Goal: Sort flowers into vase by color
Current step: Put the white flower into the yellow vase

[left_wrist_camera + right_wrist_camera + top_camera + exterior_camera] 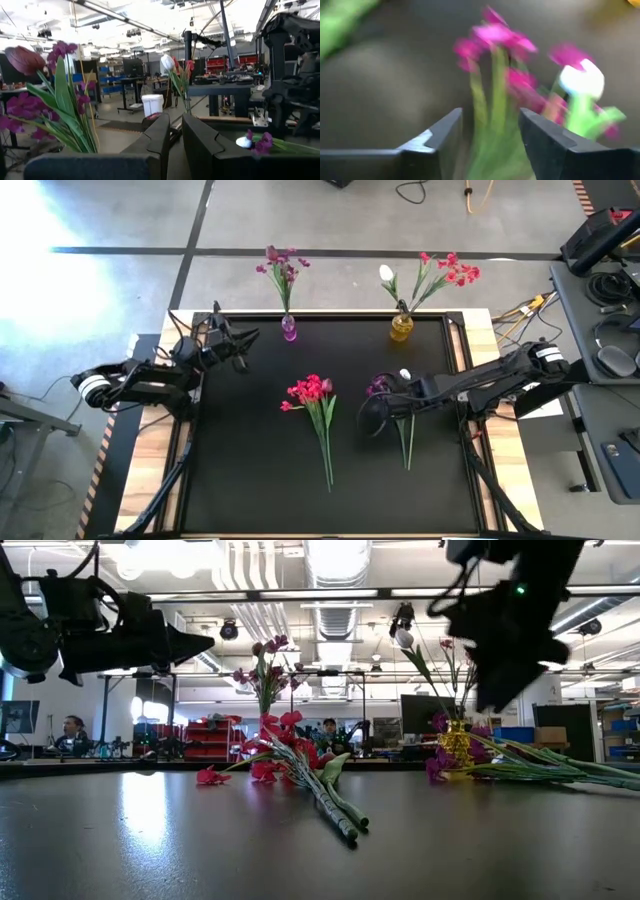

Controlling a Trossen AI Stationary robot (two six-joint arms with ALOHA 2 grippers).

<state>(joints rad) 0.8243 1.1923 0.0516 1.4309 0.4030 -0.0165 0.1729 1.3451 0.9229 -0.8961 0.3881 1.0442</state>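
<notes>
A purple bunch with one white bud (381, 386) lies on the black mat, stems toward the near edge. My right gripper (373, 416) hovers over it, open. In the right wrist view its fingers stand on either side of the green stems (492, 145), below the purple blooms (495, 35) and the white bud (582, 80). A red bunch (312, 392) lies flat at mid-table. A purple vase (289, 330) holds purple flowers (283, 265). A yellow vase (401, 328) holds red blooms and a white bud. My left gripper (245, 338) hangs raised beside the purple vase, shut and holding nothing.
The two vases stand at the mat's far edge (340, 314), with the red bunch's stems (327, 455) reaching toward the near edge. The wooden table border (150, 470) frames the mat. In the low view, a person (72, 730) sits in the room beyond.
</notes>
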